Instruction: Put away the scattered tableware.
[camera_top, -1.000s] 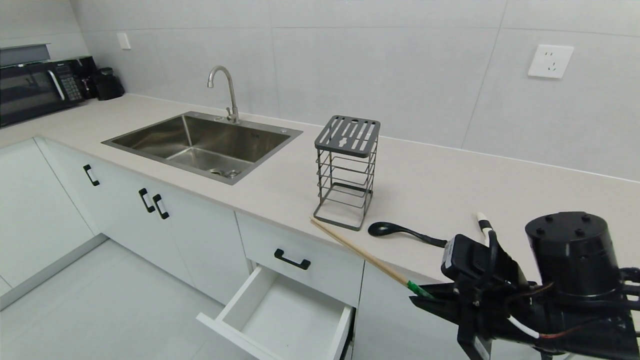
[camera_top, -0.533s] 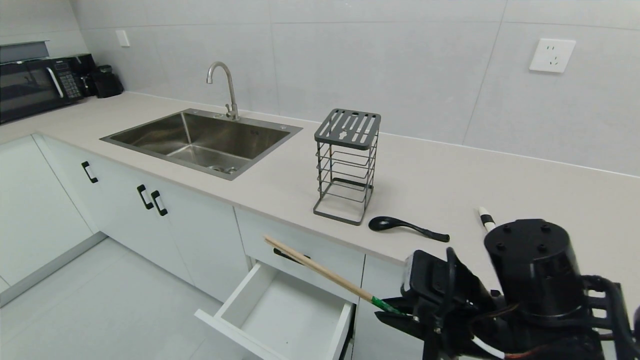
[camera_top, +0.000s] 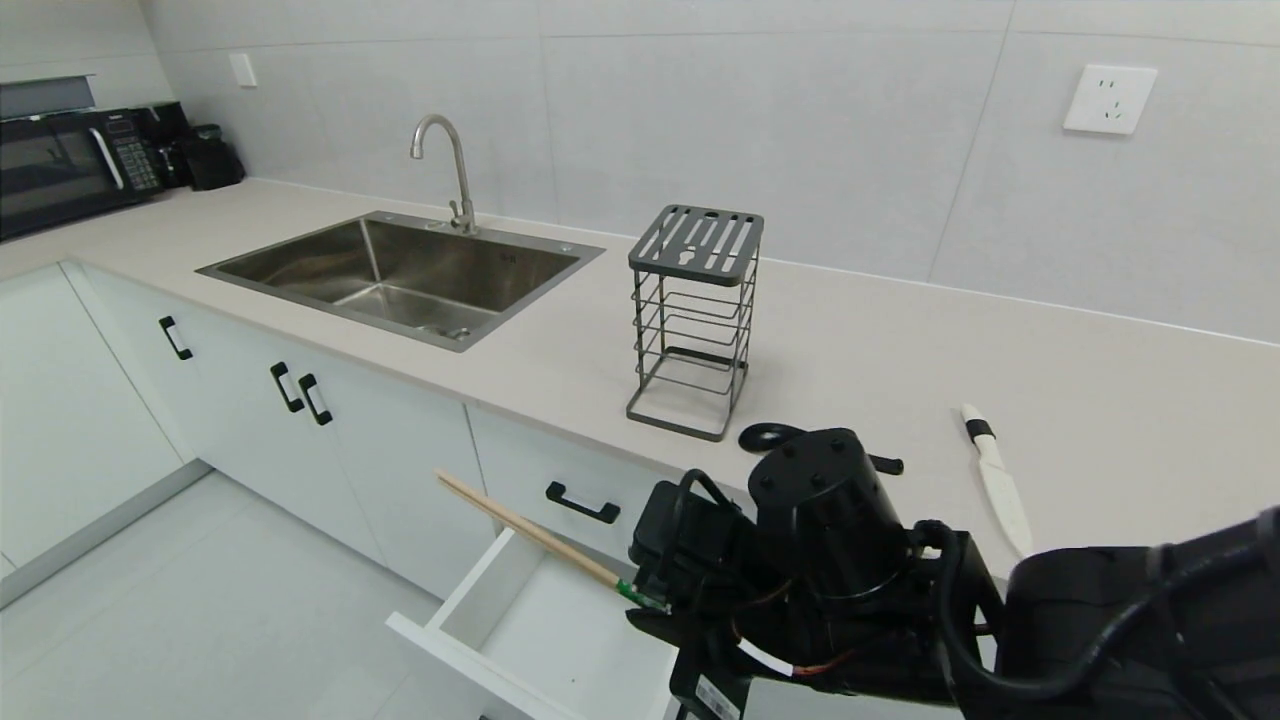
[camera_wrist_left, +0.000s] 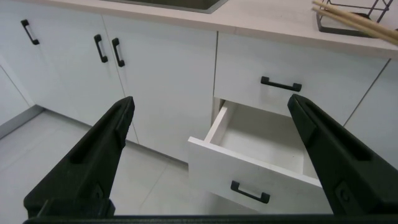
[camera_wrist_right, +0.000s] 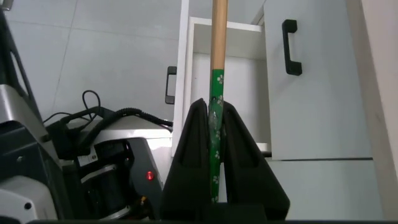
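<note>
While the right hand (camera_top: 645, 603) pinches the chopsticks (camera_top: 530, 530) by their green end above the open drawer (camera_top: 478, 578), nothing's in there yet. Black spoon (camera_top: 765, 437) and white knife (camera_top: 995, 480) lie on the table (camera_top: 880, 340), so it's mostly undone, I reckon. Left hand (camera_wrist_left: 210, 106) hangs spread, empty.

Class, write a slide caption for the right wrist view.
Right gripper holds chopsticks over the open drawer.

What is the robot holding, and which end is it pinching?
The right gripper holds the chopsticks by their green end, jaws shut on it. The left gripper holds nothing.
</note>
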